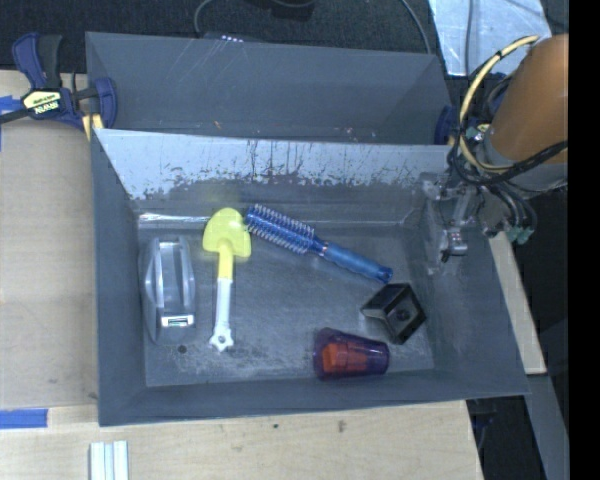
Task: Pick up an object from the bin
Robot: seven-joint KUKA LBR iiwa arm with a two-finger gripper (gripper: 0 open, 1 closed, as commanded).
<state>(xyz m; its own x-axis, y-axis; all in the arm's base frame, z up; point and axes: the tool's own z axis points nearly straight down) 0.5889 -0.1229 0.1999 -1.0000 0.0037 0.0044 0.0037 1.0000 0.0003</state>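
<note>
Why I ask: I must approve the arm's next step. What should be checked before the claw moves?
1. Claw is above a thing to pick: not ok. It hangs near the right wall, to the right of the blue brush.
2. Nearest things lie apart: ok. The black block and the brush's handle end have bare floor between them.
3. Brush head is free of the yellow shovel: cannot tell. They lie very close.
4. Claw is clear of the right wall: cannot tell from this angle.
5. Red-purple item lies alone: not ok, the black block is right by it. It is near the front wall.
</note>
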